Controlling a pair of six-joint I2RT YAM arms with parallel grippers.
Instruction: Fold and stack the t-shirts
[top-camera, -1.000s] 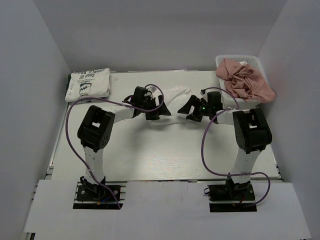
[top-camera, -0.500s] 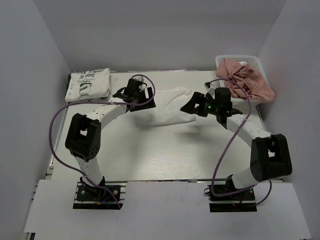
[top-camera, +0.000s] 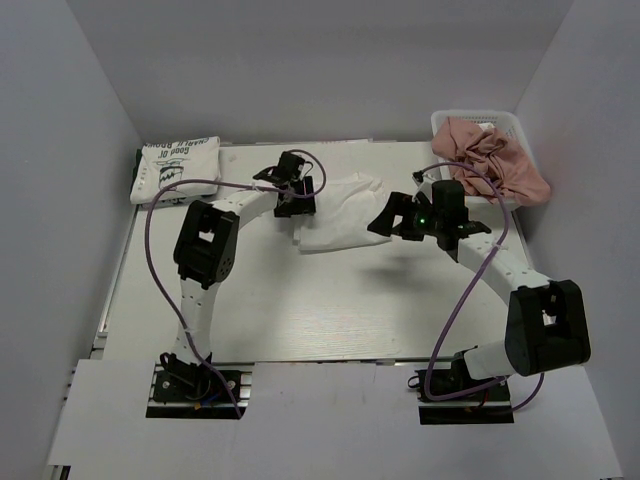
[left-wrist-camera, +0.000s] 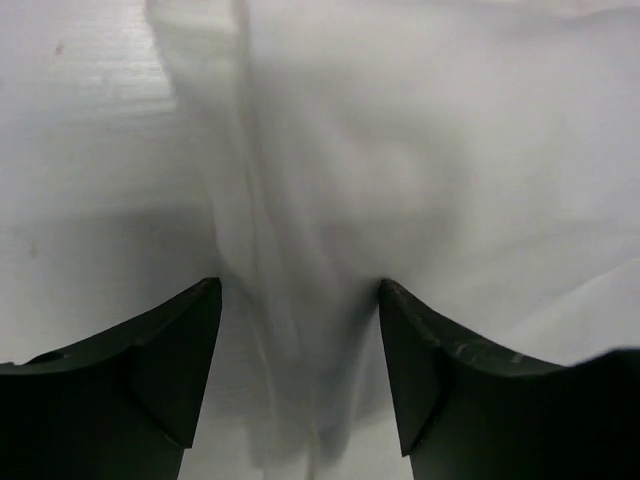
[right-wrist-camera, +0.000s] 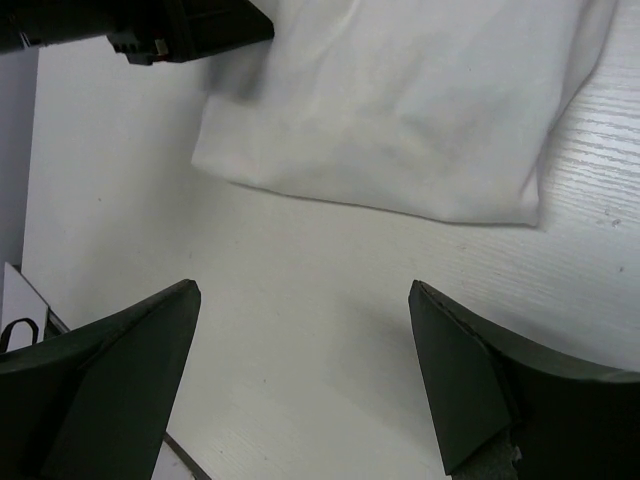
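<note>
A plain-looking white t-shirt (top-camera: 340, 212) lies folded at the back middle of the table; its print does not show. My left gripper (top-camera: 298, 204) is open at the shirt's left edge. In the left wrist view a ridge of the white fabric (left-wrist-camera: 290, 250) lies between its spread fingers (left-wrist-camera: 300, 285). My right gripper (top-camera: 386, 217) is open and empty just right of the shirt, over bare table (right-wrist-camera: 300, 285), with the shirt (right-wrist-camera: 400, 100) ahead of it. A second white t-shirt with a black line-drawing and lettering (top-camera: 178, 168) lies folded at the back left corner.
A white basket (top-camera: 445, 122) at the back right holds a heap of pink cloth (top-camera: 492, 160). Grey walls close the table on the left, back and right. The left arm's wrist shows at the top left of the right wrist view (right-wrist-camera: 190, 25).
The shirt still lies on the table. My right gripper has drawn back to the right, empty. My left gripper has shifted left onto the shirt's left edge.
</note>
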